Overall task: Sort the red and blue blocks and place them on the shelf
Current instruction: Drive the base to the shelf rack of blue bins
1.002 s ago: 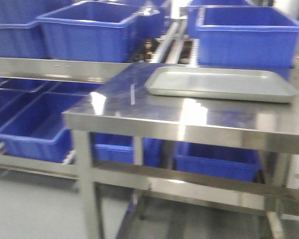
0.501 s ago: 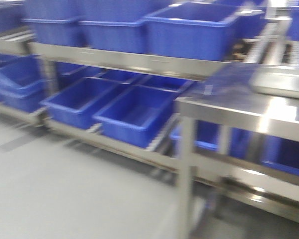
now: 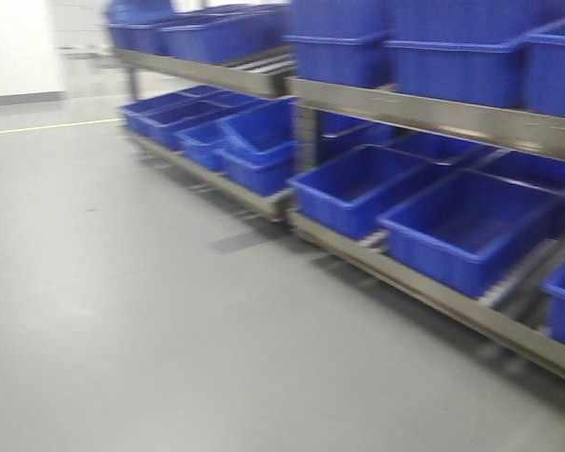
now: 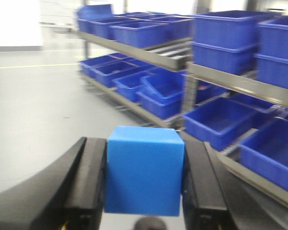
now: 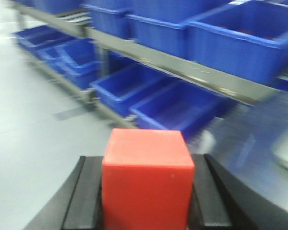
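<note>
Gripping a bright blue block [image 4: 145, 175] between its two black fingers [image 4: 89, 184], the left gripper [image 4: 144, 148] fills the lower middle of the left wrist view. Its jaws are closed only to the cube's width, one pad flat against each side face, and the cube sits upright and square with its top face showing. The right gripper [image 5: 148, 165] does the same at the bottom centre of the right wrist view, clamped on a bright red block [image 5: 146, 182] that stands level between the dark pads. Behind both cubes, well apart from them, runs the shelf [image 4: 240, 84]. Its brushed steel front rails slant from the upper left toward the right edge in both wrist views [image 5: 182, 69]. In the front view the rack [image 3: 433, 113] crosses the upper right of the frame. Large blue bins [image 3: 461, 231] sit on it in two tiers: upright ones along the upper rail and others tipped forward on the lower level near the floor [image 3: 122, 282]. That grey floor takes the whole lower left of the front view, with a thin yellow line [image 3: 38, 127] at its far left edge. At the right edge of the right wrist view a shiny flat surface [image 5: 249, 136] shows, too blurred to make out clearly. All three views are smeared by motion.
</note>
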Robot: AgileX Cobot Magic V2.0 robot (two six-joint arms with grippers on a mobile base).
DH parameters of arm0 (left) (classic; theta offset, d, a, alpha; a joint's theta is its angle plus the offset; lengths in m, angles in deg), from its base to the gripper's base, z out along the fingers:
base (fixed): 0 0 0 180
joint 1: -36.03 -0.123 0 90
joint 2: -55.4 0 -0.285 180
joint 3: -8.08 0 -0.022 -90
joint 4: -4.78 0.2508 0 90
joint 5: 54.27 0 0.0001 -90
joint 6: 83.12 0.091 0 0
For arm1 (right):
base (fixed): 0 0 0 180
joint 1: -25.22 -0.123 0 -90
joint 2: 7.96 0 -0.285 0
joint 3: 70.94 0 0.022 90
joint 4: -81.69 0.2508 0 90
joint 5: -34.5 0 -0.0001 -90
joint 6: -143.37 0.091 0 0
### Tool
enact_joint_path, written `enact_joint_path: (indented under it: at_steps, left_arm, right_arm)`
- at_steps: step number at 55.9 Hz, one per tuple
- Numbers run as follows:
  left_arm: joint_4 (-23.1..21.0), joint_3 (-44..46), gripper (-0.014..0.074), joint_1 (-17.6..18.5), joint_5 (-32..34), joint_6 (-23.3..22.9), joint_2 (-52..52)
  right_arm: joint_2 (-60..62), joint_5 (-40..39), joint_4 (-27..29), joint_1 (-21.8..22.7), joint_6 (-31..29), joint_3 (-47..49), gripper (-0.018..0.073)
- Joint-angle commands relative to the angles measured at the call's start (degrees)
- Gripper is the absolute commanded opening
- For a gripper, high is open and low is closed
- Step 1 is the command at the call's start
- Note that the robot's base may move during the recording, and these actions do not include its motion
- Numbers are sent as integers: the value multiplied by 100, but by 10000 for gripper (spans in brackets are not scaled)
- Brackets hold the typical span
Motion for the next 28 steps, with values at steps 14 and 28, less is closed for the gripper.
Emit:
enact_joint_path:
  at_steps: [14,28]
  left_arm:
    - [1,169,298,-11,497,1,32]
    - [1,169,298,-11,497,1,32]
  right_arm:
    - [-51,-493,-62,13,2,167,374]
    - [-51,-493,-62,13,2,167,374]
